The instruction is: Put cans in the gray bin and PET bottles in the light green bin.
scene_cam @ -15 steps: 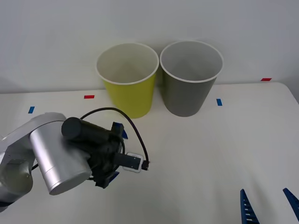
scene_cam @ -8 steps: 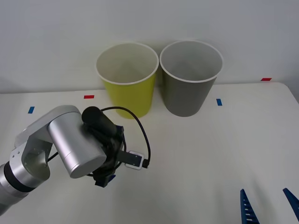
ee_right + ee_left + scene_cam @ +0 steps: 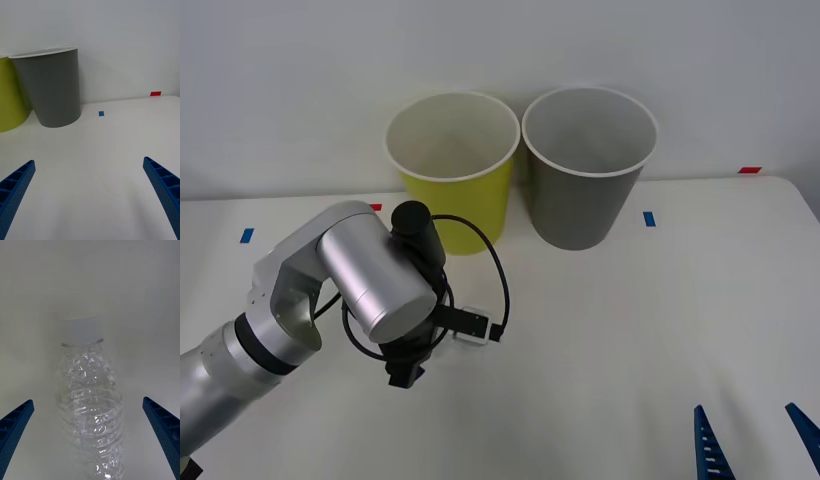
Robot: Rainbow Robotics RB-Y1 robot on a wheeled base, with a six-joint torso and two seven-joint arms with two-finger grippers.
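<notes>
At the front view's 5 o'clock corner the right gripper (image 3: pixel 756 440) waits high over the table (image 3: pixel 630 330), its two blue fingers spread wide and holding nothing.

Further in, at about 8 o'clock, the left arm (image 3: pixel 370 285) bends down over the table. Its gripper is hidden under the wrist in the front view, but the left wrist view shows the left gripper (image 3: pixel 90 438) with fingers wide apart, one on each side of the bottle (image 3: pixel 90 405). The clear, ribbed bottle with its white cap lies between them, and neither finger touches it.

The risk, as I judge it, is in the closing. The bottle is light, round and slick, so fingers closing off-centre or too high could pinch it out sideways or set it rolling. Squeezing too hard could crumple it.

Farthest back, at 12 o'clock, the yellow-green bin (image 3: pixel 452 170) and, to its right, the gray bin (image 3: pixel 588 165) stand almost touching. A loose carry could drop the bottle in the wrong one.
</notes>
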